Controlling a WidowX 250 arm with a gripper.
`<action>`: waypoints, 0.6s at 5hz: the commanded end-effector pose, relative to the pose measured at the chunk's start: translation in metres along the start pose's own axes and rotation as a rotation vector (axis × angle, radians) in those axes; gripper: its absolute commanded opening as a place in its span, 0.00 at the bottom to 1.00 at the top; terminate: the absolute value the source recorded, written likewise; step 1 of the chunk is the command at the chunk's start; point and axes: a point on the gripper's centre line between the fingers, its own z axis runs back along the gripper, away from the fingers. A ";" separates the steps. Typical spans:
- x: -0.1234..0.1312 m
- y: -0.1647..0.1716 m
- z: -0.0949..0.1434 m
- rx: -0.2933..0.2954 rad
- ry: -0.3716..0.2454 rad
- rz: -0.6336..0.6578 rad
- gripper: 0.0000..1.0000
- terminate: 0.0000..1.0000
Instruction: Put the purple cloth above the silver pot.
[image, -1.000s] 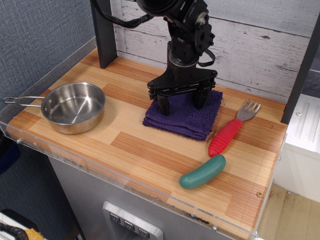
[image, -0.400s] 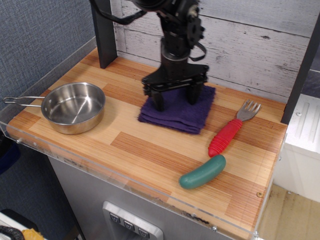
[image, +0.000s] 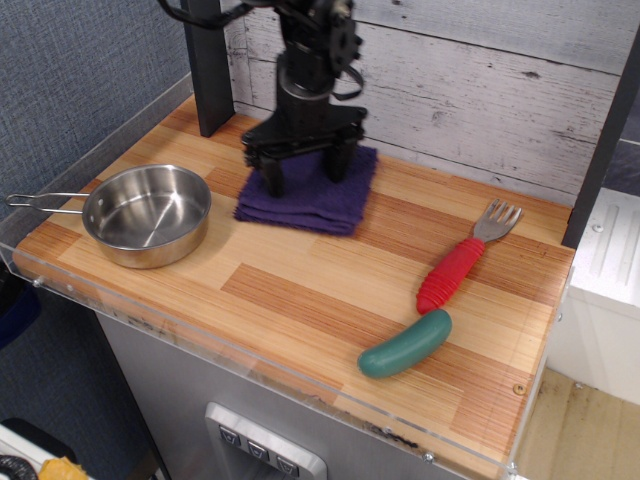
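The purple cloth (image: 318, 203) lies folded on the wooden tabletop, right of the silver pot (image: 148, 215) and a little farther back. The pot is empty, with its wire handle (image: 45, 199) pointing left. My gripper (image: 306, 176) points down at a slight tilt on the cloth. Its two black fingers (image: 272, 180) are spread wide and their tips press into the cloth's back half. Nothing shows between the fingers but the cloth's surface. A narrow strip of bare wood separates the cloth from the pot's rim.
A fork with a red handle (image: 455, 270) and a green pickle-shaped toy (image: 405, 344) lie at the right. A black post (image: 208, 70) stands at the back left, before a white plank wall. A clear plastic lip (image: 250, 360) edges the table's front.
The gripper has moved left and slightly back, and the purple cloth has slid with it from the table's middle toward the pot. The pot, fork and green toy have not moved.
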 end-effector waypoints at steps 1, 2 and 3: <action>0.041 0.031 -0.010 0.038 -0.030 0.122 1.00 0.00; 0.053 0.043 -0.015 0.053 -0.036 0.159 1.00 0.00; 0.059 0.048 -0.010 0.044 -0.034 0.180 1.00 0.00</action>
